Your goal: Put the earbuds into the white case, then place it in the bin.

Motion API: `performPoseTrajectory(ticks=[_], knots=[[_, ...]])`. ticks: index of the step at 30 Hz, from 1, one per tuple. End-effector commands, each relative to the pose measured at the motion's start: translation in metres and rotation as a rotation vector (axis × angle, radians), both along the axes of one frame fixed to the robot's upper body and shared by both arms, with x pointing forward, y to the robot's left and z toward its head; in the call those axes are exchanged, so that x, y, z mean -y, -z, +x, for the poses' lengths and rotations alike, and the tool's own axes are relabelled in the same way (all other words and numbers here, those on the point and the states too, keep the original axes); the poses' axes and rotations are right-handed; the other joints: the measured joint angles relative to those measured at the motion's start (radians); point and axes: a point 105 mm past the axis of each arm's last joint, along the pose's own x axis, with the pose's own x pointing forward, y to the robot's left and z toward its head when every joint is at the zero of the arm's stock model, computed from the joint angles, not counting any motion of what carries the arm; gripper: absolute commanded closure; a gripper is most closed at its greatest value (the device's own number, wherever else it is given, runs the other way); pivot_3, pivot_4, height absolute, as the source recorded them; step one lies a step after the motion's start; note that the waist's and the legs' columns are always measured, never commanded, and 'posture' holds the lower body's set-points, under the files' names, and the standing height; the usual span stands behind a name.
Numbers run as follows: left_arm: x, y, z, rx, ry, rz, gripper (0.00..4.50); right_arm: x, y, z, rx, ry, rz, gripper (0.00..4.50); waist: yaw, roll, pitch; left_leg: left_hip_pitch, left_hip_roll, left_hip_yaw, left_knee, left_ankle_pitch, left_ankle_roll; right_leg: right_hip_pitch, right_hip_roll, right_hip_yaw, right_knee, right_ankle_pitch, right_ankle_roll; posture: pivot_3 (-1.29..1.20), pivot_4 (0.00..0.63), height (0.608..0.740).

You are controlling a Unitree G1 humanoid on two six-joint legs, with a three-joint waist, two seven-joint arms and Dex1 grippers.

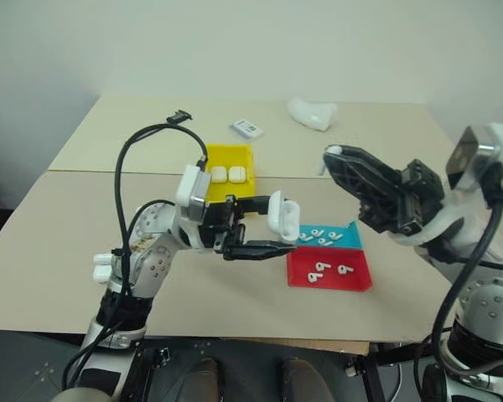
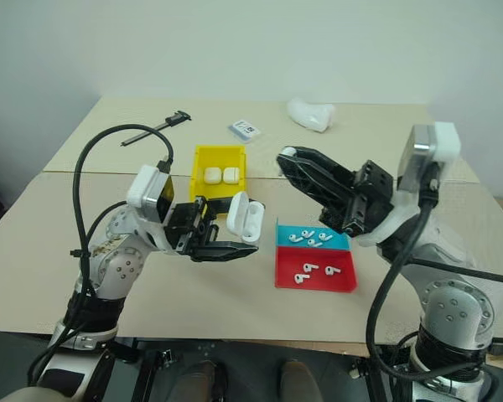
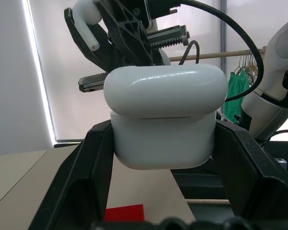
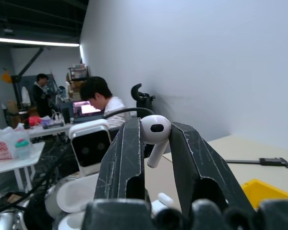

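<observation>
Left gripper (image 1: 264,239) clamps the case (image 1: 283,216), lid up, above the table; right gripper (image 4: 155,132) pinches an earbud (image 4: 155,132), which should go in stem-first, squarely

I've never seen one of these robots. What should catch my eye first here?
The two black grippers raised over the table: the left gripper clamps a white case with its lid open, and the right gripper pinches a tiny earbud. Behind them, the yellow bin already holds two cases.

A red tray (image 1: 356,279) and a blue tray (image 1: 349,238) sit one behind the other at lower right, a lumpy white thing (image 1: 312,113) near the top.
</observation>
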Motion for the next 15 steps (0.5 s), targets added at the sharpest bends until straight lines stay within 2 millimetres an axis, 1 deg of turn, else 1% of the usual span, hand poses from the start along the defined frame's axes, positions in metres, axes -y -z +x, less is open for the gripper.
performPoseTrajectory(ticks=[1, 7, 15], knots=[[0.002, -0.009, -0.001, 0.041, 0.017, -0.013, 1.71, -0.008, 0.001, -0.007, 0.023, -0.018, -0.048, 3.91, 0.001, 0.0, 0.0, 0.0, 0.0, 0.0, 0.0, 0.0, 0.0, 0.0, 0.0, 0.0, 0.0, 0.0, 0.0, 0.0, 0.15, 0.74], [0.002, -0.009, 0.001, 0.044, 0.002, -0.015, 1.71, -0.014, 0.009, -0.009, 0.035, -0.039, -0.117, 3.91, 0.0, 0.0, 0.0, -0.001, 0.0, 0.0, 0.0, 0.0, 0.0, 0.0, 0.0, 0.0, -0.001, 0.0, 0.0, 0.0, 0.15, 0.74], [0.002, -0.01, 0.001, 0.048, -0.009, -0.02, 1.71, -0.016, 0.019, -0.003, 0.029, -0.014, -0.175, 3.91, -0.001, 0.0, 0.0, 0.0, 0.0, 0.0, 0.0, 0.0, 0.0, 0.0, 0.0, 0.0, 0.0, 0.0, 0.0, 0.0, 0.15, 0.74]])
